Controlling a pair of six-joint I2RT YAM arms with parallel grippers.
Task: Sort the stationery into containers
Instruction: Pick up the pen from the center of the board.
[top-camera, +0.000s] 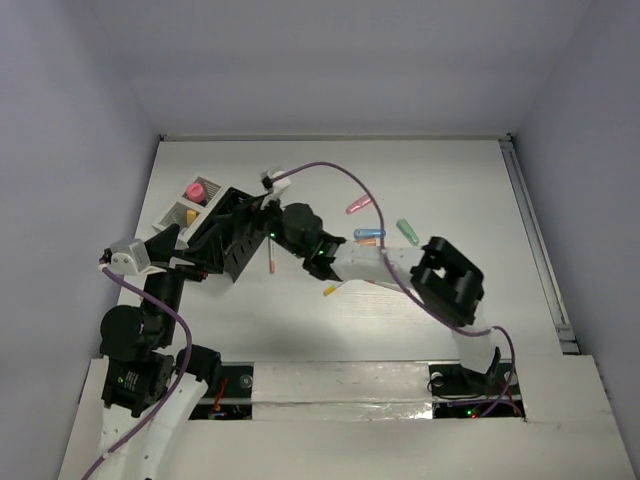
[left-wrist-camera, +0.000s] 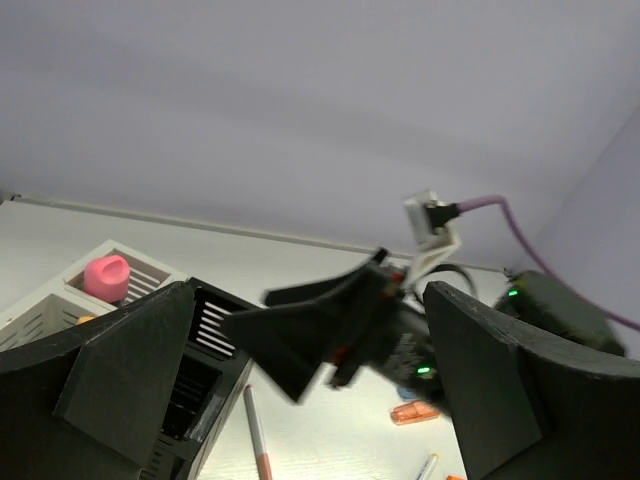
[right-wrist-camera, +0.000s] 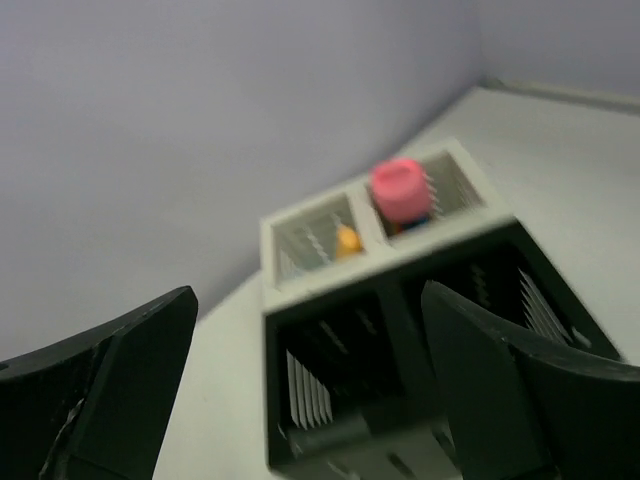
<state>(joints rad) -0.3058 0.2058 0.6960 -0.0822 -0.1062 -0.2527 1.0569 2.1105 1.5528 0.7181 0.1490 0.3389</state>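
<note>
The black box stands tilted at the left, with the white box behind it. The white box holds a short, thick pink item and a yellow-orange item. My right gripper hovers over the black box, open and empty. My left gripper is open at the black box's near-left side, with nothing held. Loose on the table lie a pink marker, a blue marker, an orange marker, a green marker and two white pens.
The right arm stretches across the table's middle, over some of the stationery. Its gripper fills the space between my left fingers in the left wrist view. A purple cable arcs above the markers. Walls close the table at the left and back.
</note>
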